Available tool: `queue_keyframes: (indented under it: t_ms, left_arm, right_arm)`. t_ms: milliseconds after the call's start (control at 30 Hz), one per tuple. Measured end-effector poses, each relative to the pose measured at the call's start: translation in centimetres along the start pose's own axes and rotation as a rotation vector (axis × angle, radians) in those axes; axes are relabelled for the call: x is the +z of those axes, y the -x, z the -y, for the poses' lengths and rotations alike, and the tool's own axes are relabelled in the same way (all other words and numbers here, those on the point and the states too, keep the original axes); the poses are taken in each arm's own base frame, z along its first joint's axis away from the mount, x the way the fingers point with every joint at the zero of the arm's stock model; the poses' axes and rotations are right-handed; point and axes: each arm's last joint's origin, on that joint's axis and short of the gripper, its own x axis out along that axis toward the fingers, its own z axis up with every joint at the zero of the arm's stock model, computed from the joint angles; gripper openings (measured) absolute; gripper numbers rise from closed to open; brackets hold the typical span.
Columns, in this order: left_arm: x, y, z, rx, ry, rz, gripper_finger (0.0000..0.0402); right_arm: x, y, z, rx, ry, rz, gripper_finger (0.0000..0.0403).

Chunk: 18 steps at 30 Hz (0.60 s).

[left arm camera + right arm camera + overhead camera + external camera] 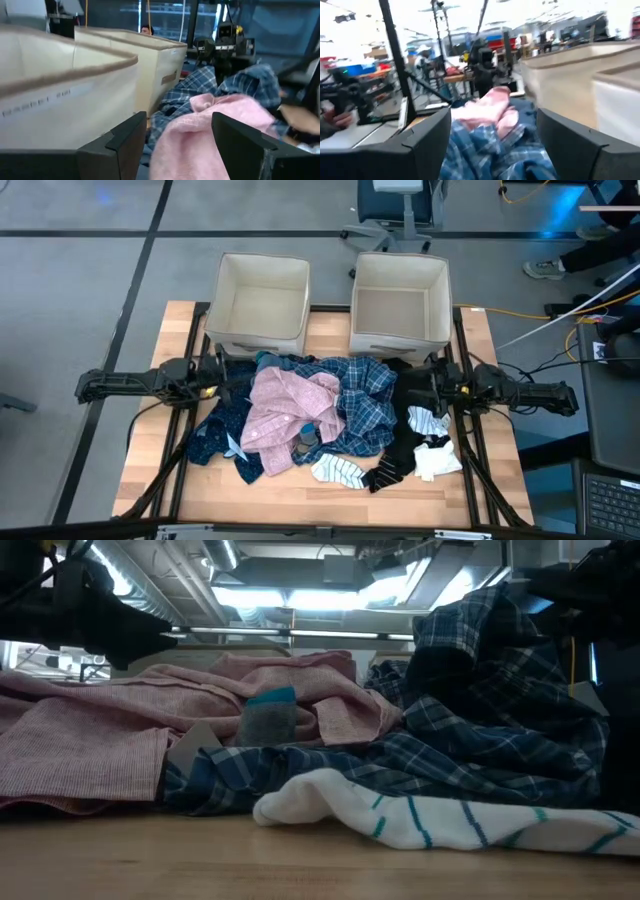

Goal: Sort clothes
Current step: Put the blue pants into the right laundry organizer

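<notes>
You have the clothes heaped in the middle of the table (150, 460), just in front of the two beige bins (262, 305). Take the pink shirt (285, 412) as your landmark: it lies on top of the pile. The blue plaid shirt (365, 405) lies against its right side, and the navy dotted top (215, 435) spreads out to its left. A striped sock (338, 470) lies just in front of it, with black pieces (400, 455) and white socks (435, 458) further right. Your left gripper (228, 378) hovers just left of the pink shirt, fingers apart, holding nothing. Your right gripper (405, 390) hangs beyond the plaid shirt, fingers apart as well.
</notes>
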Motion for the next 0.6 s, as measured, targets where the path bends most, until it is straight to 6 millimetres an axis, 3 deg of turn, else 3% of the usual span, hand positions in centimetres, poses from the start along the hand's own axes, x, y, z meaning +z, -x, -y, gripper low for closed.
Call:
queue_keyframes:
  t_ms: [167,367,600]
  left_arm:
    - [0.4,0.0,0.0,-0.006,0.100,0.041,0.0217]
    - [1.2,0.1,0.1,-0.014,0.087,0.122,0.0217]
    - [1.8,0.2,0.1,-0.015,0.031,0.178,0.0217]
  right_arm:
    - [0.2,0.0,0.1,-0.046,-0.043,0.026,0.0296]
    - [0.3,0.0,0.2,-0.085,-0.053,0.034,0.0296]
    - [2.9,-0.3,-0.1,-0.122,-0.039,0.031,0.0296]
